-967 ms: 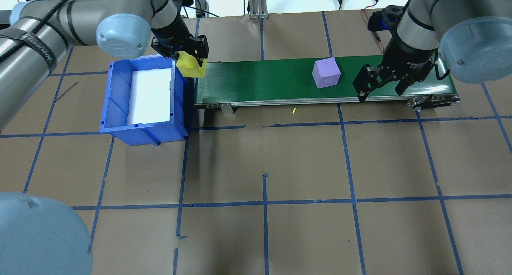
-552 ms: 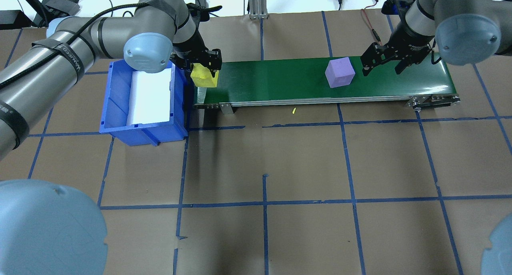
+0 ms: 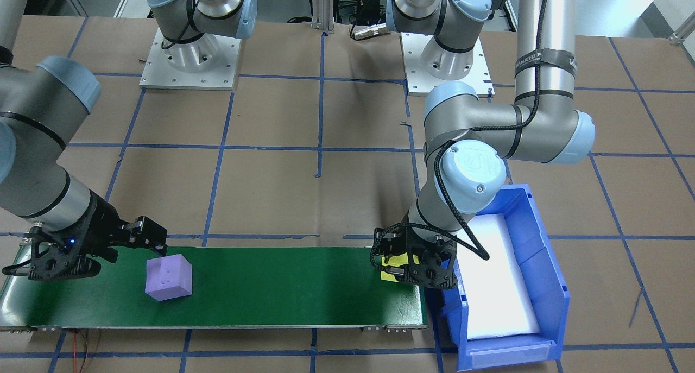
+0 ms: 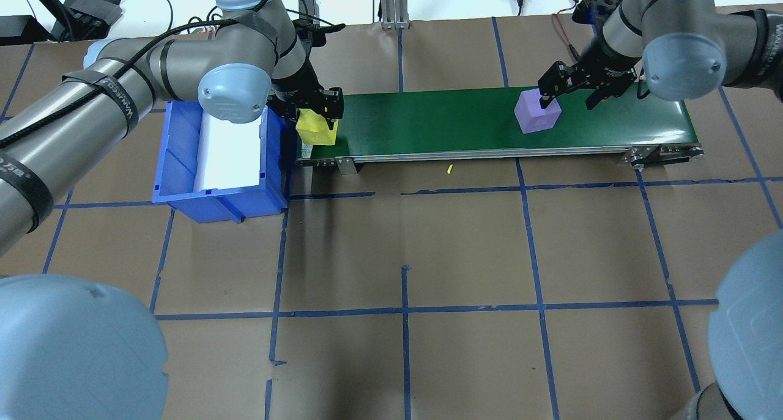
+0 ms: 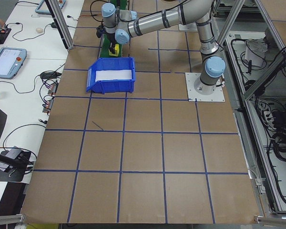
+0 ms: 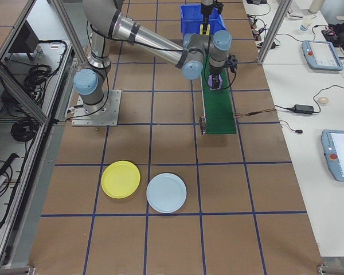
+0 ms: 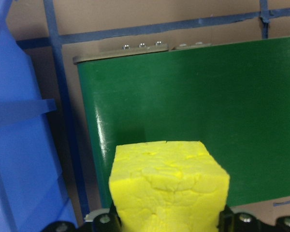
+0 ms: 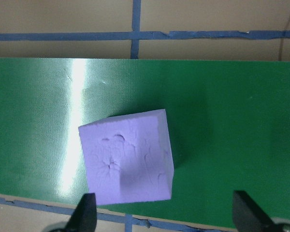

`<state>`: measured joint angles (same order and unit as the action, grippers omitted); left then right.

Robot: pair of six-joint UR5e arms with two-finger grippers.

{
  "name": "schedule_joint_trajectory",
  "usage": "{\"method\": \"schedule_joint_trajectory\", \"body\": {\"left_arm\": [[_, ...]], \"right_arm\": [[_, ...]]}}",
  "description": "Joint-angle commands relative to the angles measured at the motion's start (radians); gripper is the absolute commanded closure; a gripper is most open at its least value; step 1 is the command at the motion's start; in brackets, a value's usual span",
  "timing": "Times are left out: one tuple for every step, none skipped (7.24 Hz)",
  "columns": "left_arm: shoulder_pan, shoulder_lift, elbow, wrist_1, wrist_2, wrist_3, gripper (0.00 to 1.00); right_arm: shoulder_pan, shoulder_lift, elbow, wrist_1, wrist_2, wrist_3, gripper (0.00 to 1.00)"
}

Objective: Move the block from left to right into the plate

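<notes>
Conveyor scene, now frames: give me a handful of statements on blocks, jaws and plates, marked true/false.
1. The left gripper is shut on the yellow block. True.
2. The purple block sits in the blue bin. False: it rests on the green conveyor belt.
3. The right gripper has its jaws open. True: the right wrist view shows them spread, not clamping the purple block.
4. The yellow plate already holds a block. False: it shows none.
5. The yellow plate lies beside a light blue plate on the table. True.
</notes>
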<state>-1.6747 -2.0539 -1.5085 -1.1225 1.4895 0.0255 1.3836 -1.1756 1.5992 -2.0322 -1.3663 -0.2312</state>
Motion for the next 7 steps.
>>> {"method": "schedule_joint_trajectory", "body": {"left_arm": [[-0.007,0.001,0.010,0.013,0.017,-0.007,0.05],[-0.007,0.011,0.019,0.019,0.017,-0.007,0.00],[-0.007,0.040,0.027,0.018,0.021,-0.010,0.00],[-0.007,0.070,0.046,0.003,0.081,-0.012,0.00],[-0.005,0.121,0.066,-0.069,0.098,-0.013,0.00],[0.010,0.186,0.076,-0.168,0.116,-0.013,0.00],[0.048,0.251,0.076,-0.257,0.170,-0.012,0.00]], "right_arm": [[0.000,0.025,-0.001,-0.029,0.000,0.004,0.00],[0.000,0.025,-0.001,-0.031,0.001,0.004,0.00],[0.000,0.033,0.002,-0.034,0.000,0.000,0.00],[0.000,0.060,0.014,-0.081,-0.014,-0.020,0.01],[-0.001,0.068,0.021,-0.100,-0.063,-0.064,0.03],[-0.001,0.064,0.018,-0.100,-0.133,-0.092,0.39],[-0.001,0.050,0.004,-0.099,-0.173,-0.097,0.60]]}}
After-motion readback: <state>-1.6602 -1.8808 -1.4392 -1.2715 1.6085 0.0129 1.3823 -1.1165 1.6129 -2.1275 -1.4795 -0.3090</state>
